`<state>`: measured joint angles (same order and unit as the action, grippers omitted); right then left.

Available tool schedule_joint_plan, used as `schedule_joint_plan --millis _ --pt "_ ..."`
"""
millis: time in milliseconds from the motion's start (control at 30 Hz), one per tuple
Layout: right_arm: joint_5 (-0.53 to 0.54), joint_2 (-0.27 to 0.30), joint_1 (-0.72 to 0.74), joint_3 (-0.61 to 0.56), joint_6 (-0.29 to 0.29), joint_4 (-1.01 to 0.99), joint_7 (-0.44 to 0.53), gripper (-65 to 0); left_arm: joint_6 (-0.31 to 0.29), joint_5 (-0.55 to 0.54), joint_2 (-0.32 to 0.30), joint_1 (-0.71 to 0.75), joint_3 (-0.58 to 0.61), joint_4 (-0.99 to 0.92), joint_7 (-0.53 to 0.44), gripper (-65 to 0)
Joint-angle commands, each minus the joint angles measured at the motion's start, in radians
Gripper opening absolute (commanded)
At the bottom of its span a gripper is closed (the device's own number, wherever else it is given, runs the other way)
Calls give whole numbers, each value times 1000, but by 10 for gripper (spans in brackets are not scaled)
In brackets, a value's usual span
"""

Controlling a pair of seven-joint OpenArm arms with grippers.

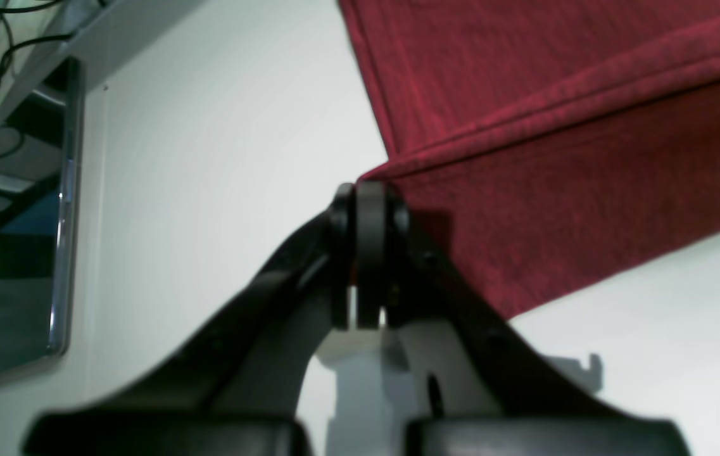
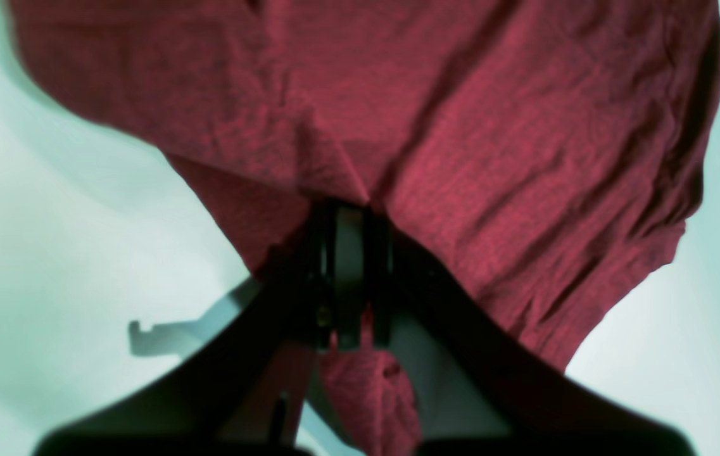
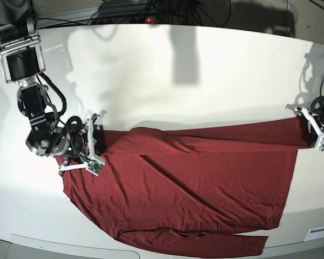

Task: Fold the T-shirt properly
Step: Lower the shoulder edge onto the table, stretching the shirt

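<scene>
The dark red T-shirt (image 3: 194, 183) lies spread and wrinkled across the white table (image 3: 205, 75), stretched between both arms. A long sleeve (image 3: 205, 242) trails along the front edge. My left gripper (image 1: 369, 190) is shut on a hemmed corner of the T-shirt (image 1: 556, 126); in the base view the left gripper (image 3: 304, 123) is at the far right. My right gripper (image 2: 350, 212) is shut on a bunched fold of the T-shirt (image 2: 492, 126), with some fabric hanging below the fingers. In the base view the right gripper (image 3: 101, 144) is at the cloth's left end.
A dark glossy flat device (image 1: 18, 221) lies on the table's edge, left of my left gripper. Cables and a power strip (image 3: 146, 19) run along the table's far edge. The table's front edge (image 3: 70, 244) curves just below the shirt.
</scene>
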<state>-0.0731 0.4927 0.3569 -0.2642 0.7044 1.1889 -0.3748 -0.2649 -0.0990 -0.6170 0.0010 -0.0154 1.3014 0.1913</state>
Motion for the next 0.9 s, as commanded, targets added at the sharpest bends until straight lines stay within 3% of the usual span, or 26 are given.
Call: schedule_joint_plan --millis 0,300,667,800,867 --pt "6 14 36 8 -9 -2 28 -650 13 0 -17 -18 -10 2 -21 -650" --pt "-29 -51 113 8 -6 -128 76 -650 11 54 66 -23 -10 -66 -124 -650" --pt "-58 -55 140 8 -11 -222 77 -650 11 72 68 -37 -10 -67 -141 -650" --pt "-57 -55 142 8 -47 -223 80 -650 11 72 68 -37 -10 -67 -144 -650" --pt "-48 -55 145 8 -60 -222 80 -553 23 72 68 -37 -10 -67 -144 -650"
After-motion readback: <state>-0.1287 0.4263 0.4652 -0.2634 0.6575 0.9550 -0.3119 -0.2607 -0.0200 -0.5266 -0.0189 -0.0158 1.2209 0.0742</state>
